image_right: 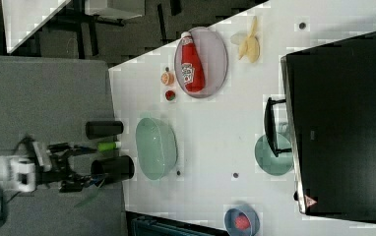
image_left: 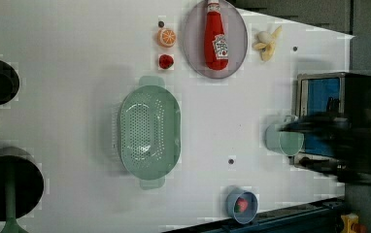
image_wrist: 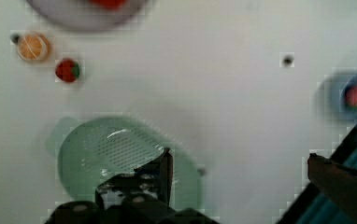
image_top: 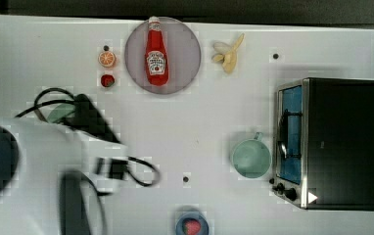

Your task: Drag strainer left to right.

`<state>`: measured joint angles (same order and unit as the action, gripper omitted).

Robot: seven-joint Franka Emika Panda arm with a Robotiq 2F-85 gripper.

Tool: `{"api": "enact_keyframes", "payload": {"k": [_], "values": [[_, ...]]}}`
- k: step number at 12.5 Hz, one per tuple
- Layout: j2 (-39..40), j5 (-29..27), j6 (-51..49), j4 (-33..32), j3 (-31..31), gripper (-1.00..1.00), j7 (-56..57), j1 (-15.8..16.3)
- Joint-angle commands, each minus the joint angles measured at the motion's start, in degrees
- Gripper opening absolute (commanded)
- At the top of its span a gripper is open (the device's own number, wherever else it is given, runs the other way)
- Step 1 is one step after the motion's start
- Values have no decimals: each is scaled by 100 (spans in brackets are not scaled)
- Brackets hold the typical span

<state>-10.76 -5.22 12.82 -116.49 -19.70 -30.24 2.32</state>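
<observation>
The strainer is a pale green oval bowl dotted with small holes, with a tab at each end. It stands upright on the white table, in the left view's middle, and shows as well in the right view. In the top view my arm covers nearly all of it, leaving a green sliver. In the wrist view my gripper hangs open above the table. One finger is over the strainer's rim and the other finger is well off to the side. Nothing is between them.
A mint-green mug stands in front of a toaster oven. A ketchup bottle lies on a grey plate, with an orange slice, a strawberry and a banana nearby. A blue bowl holds a strawberry.
</observation>
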Motion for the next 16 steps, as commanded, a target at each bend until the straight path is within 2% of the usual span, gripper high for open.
{"api": "enact_keyframes", "payload": {"k": [1,4,6,8,11,16], "values": [[310,85,716,-125,-863,100,-2140,69],[1229,254,1650,-196,-1373,100,-3662,76],[1829,622,2072,-239,-1476,100,-4330,96],[2430,1074,2514,-243,-1474,100,-4699,131],[3200,1462,3310,-243,-1395,100,-5053,183],[4029,1770,4089,-237,-926,100,-5308,496]]}}
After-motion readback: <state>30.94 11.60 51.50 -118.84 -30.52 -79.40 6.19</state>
